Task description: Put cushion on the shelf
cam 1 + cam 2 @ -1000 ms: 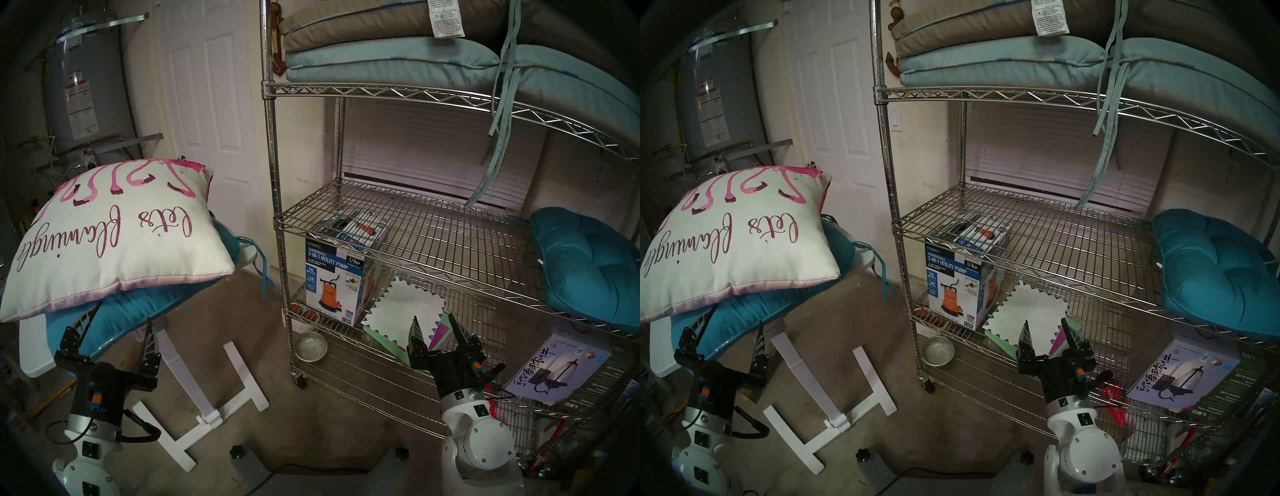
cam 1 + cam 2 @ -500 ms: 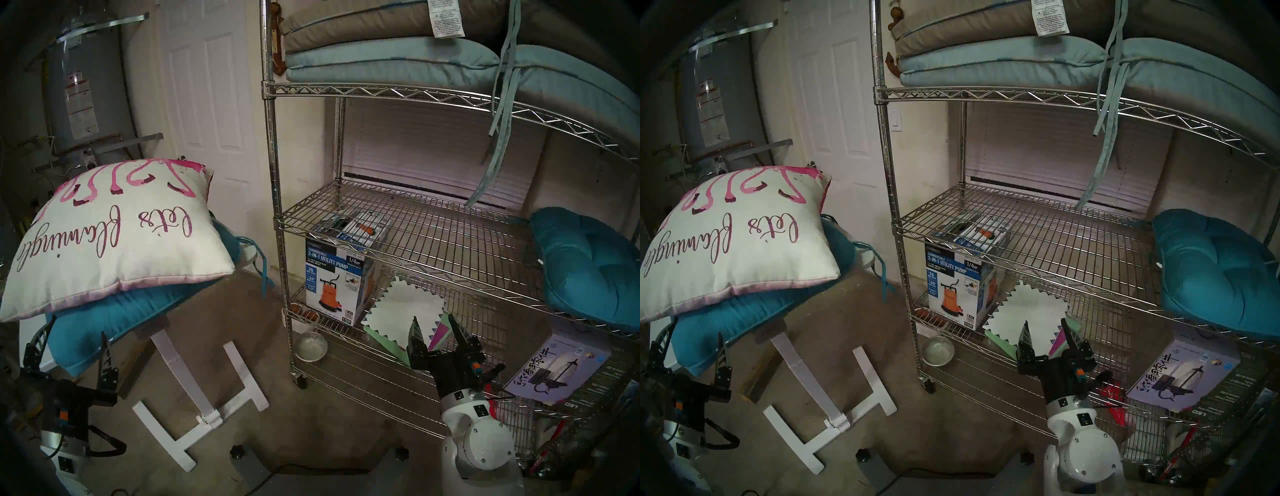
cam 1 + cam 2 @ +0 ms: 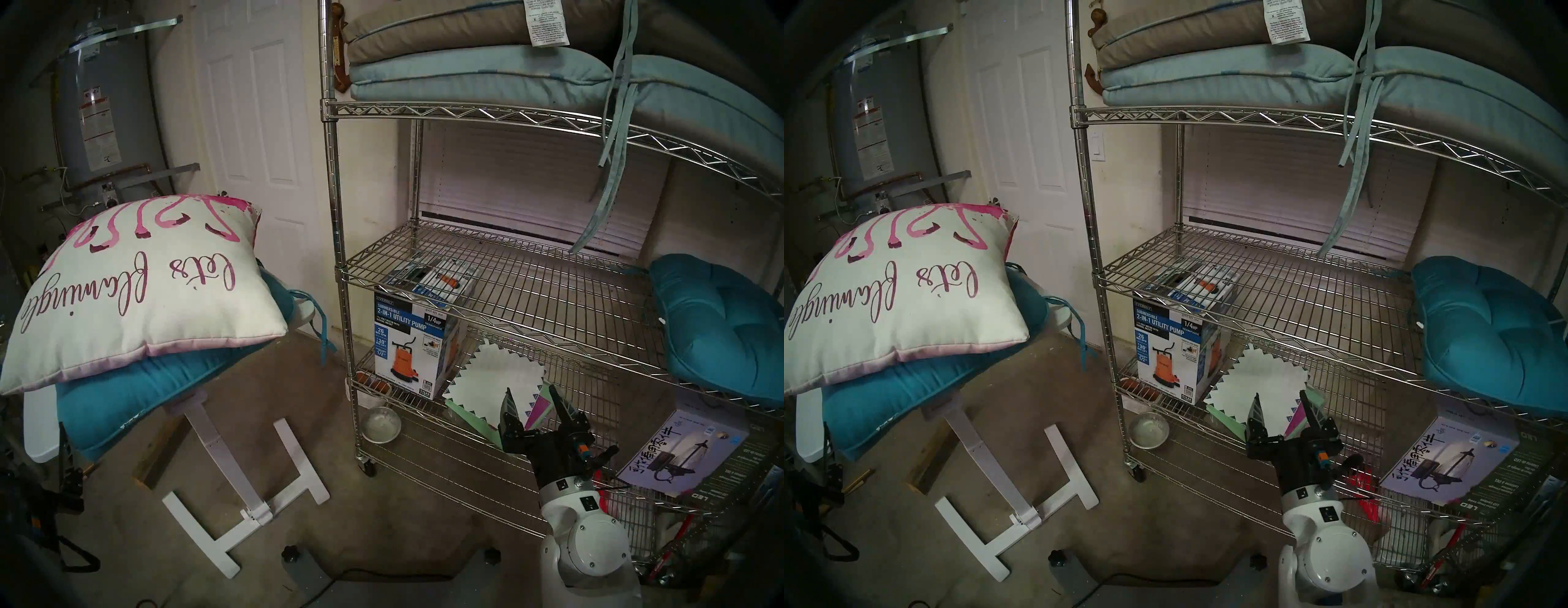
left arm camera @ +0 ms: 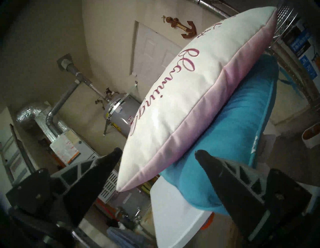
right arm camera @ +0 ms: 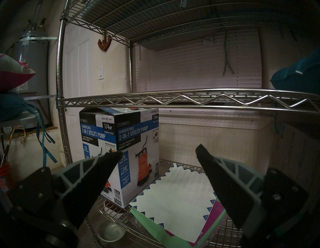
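The white cushion (image 3: pixel 140 288) with magenta lettering lies on a teal seat cushion (image 3: pixel 148 390) on a small white table (image 3: pixel 38 429) at the left. In the left wrist view my left gripper (image 4: pixel 158 151) is open and empty, its fingers on either side of the cushion's (image 4: pixel 181 97) near pink-edged corner, without touching it. In the head views it is almost lost in the dark left rim. The chrome wire shelf (image 3: pixel 509 288) stands to the right. My right gripper (image 3: pixel 530 395) is open and empty in front of its lower tier, as the right wrist view (image 5: pixel 158 150) shows.
On the shelf, another teal cushion (image 3: pixel 721 331) lies at the middle tier's right end. Flat pale-blue and tan pads (image 3: pixel 466 68) fill the top tier. A pump box (image 3: pixel 407 339) and a lamp box (image 3: pixel 687 450) sit lower. A metal bowl (image 3: pixel 380 424) is on the bottom tier. A water heater (image 3: pixel 106 106) stands behind the table.
My left arm has swung left, from under the table's front edge to the far left rim of the head views. The cushion and my right arm have not moved.
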